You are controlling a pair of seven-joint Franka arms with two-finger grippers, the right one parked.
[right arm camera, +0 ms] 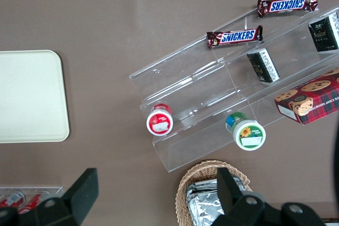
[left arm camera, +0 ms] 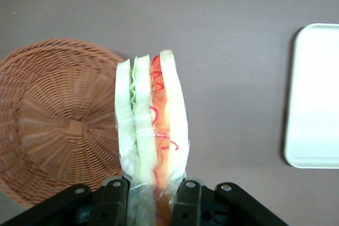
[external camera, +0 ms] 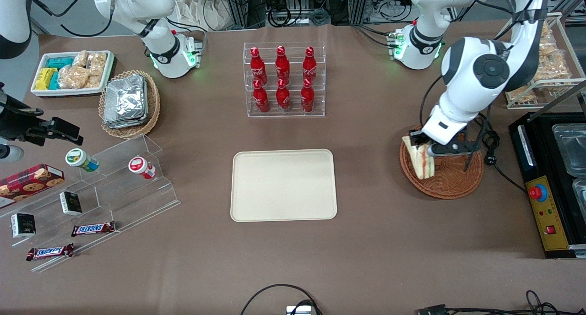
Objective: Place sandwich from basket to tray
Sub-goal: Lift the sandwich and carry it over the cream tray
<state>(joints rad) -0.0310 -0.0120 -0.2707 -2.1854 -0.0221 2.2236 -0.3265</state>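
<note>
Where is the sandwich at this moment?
The gripper holds the sandwich over the basket rim, toward the working arm's end of the table; the tray lies bare.

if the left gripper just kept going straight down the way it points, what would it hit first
Probably the rim of the round reddish-brown wicker basket, or the brown tablecloth just beside it; depth is unclear. The left gripper is shut on the clear-wrapped triangular sandwich, which would touch first.

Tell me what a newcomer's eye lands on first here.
The gripper, jaws shut on the wrapped sandwich, holds it just above the reddish-brown wicker basket at the working arm's end. The bare cream tray waits mid-table, nearer the front camera than a rack of red bottles.
</note>
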